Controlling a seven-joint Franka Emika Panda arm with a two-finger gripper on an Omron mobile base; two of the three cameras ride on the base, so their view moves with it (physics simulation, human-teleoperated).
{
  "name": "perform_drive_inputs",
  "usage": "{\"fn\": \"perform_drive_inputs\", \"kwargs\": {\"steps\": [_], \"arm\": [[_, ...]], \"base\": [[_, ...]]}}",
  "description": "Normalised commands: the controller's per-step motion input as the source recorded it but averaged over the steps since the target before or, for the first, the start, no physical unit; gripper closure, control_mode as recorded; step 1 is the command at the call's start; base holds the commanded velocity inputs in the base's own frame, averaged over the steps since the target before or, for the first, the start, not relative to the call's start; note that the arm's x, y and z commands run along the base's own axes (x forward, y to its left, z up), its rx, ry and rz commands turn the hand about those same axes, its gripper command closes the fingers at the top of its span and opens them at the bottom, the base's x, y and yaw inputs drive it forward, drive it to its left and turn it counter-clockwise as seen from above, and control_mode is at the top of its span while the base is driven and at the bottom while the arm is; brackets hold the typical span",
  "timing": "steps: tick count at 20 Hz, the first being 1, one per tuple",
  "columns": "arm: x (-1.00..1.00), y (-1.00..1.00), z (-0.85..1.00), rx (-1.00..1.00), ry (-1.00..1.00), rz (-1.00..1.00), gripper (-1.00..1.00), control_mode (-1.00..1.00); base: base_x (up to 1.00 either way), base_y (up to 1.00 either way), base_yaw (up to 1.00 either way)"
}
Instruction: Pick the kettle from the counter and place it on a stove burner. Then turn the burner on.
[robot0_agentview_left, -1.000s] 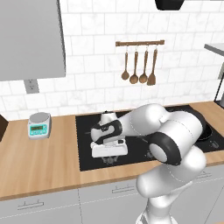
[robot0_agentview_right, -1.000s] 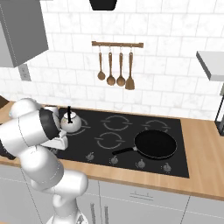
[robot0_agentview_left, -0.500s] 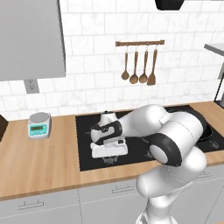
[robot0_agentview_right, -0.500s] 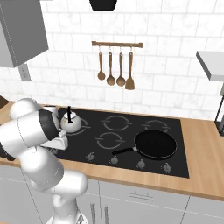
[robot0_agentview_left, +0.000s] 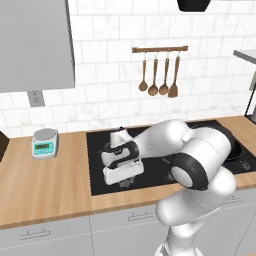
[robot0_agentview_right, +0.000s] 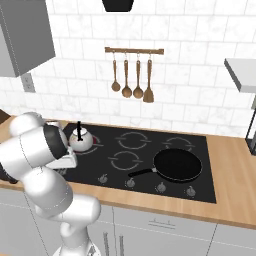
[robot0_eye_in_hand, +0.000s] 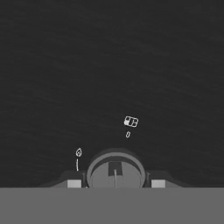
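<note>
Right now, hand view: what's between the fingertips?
In the hand view, a round stove knob sits between the gripper fingertips, on the black cooktop.

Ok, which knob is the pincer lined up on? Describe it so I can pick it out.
Start at the black glass cooktop set in the wood counter. Along its front edge runs a row of round knobs; the pincer straddles the leftmost knob, in front of the kettle. A flame symbol sits beside it.

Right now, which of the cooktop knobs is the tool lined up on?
The leftmost knob in the front row, nearest the kettle. In the hand view it sits between the tool fingertips; the other knobs lie further right, toward the frying pan.
</note>
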Motion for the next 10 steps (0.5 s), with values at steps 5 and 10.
{"fn": "perform_drive_inputs", "kwargs": {"steps": [5,10], "arm": [[-0.27,0.00,0.00,0.00,-0.05,0.31,1.00,-1.00],[-0.32,-0.03,0.00,0.00,-0.07,0.29,1.00,-1.00]], "base": [[0.00,0.00,0.00],[0.00,0.00,0.00]]}}
